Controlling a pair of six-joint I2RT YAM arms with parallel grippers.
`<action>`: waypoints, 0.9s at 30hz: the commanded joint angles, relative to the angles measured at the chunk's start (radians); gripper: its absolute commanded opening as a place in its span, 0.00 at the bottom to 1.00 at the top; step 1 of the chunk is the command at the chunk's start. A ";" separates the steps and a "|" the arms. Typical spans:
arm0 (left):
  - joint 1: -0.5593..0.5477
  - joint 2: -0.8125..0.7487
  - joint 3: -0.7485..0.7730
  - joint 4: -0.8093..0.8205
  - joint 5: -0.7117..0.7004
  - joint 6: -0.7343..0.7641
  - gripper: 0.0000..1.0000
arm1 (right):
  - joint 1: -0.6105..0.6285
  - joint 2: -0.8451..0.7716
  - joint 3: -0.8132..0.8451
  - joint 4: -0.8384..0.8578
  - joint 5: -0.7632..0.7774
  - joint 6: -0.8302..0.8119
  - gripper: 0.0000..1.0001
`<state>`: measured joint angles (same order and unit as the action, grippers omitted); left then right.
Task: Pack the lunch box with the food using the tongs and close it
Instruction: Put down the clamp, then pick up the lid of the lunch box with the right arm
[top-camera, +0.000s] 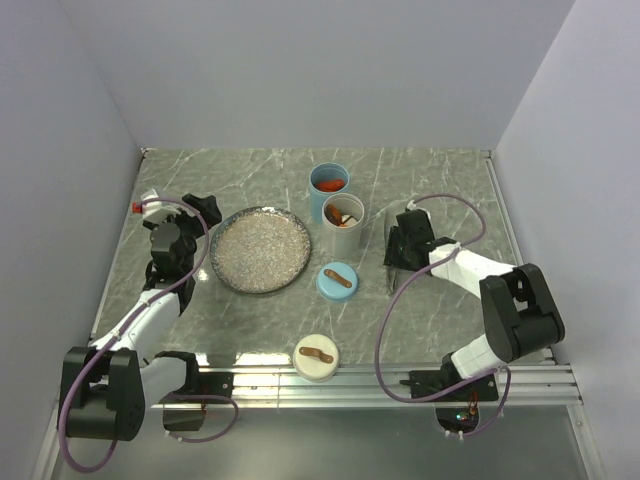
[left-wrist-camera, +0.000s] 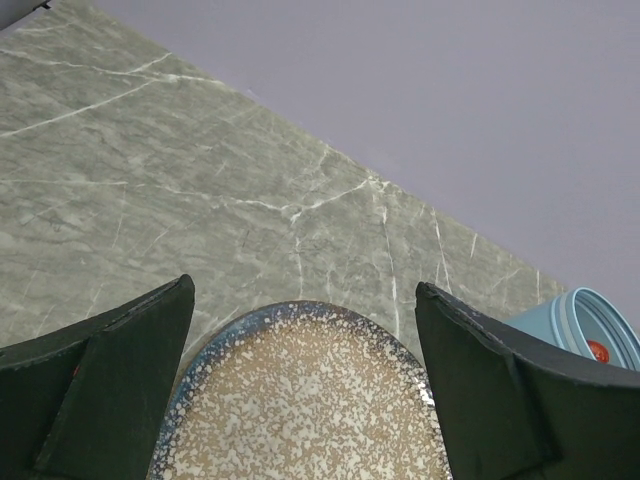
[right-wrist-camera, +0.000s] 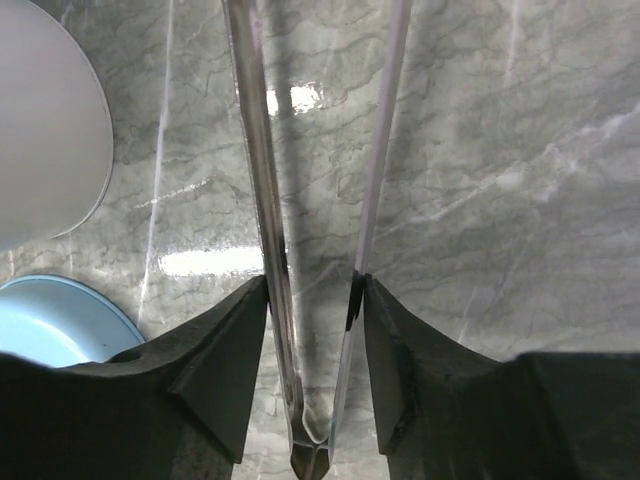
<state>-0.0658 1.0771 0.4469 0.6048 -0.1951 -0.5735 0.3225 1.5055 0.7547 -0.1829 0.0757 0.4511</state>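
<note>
The slim metal tongs (right-wrist-camera: 262, 200) run between the fingers of my right gripper (right-wrist-camera: 312, 285), and each fingertip rests against one arm near the joined end. From above, the tongs (top-camera: 390, 272) lie low over the table, right of the containers, under my right gripper (top-camera: 402, 238). The lunch box is two round containers: a blue one (top-camera: 329, 185) and a white one (top-camera: 343, 224), both uncovered, with orange food (top-camera: 329, 183) inside. My left gripper (left-wrist-camera: 305, 292) is wide open high up by the left rim of the bare speckled plate (left-wrist-camera: 300, 400).
A blue lid (top-camera: 336, 281) with a brown strip handle lies in front of the containers. A cream lid (top-camera: 315, 357) sits near the table's front edge. The speckled plate (top-camera: 260, 250) is left of centre. Walls close in the table on three sides.
</note>
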 joint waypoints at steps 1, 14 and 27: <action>0.004 -0.009 -0.005 0.043 0.009 -0.016 0.99 | -0.005 -0.074 0.008 0.000 0.039 -0.009 0.52; 0.004 -0.039 -0.017 0.049 0.046 -0.012 1.00 | 0.136 -0.583 -0.112 0.086 0.078 -0.083 0.58; 0.004 -0.082 -0.048 0.059 0.086 -0.009 0.99 | 0.512 -0.147 -0.043 0.299 0.048 -0.267 0.53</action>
<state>-0.0650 1.0161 0.4034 0.6189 -0.1349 -0.5735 0.8261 1.3155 0.6384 0.0315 0.0998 0.2436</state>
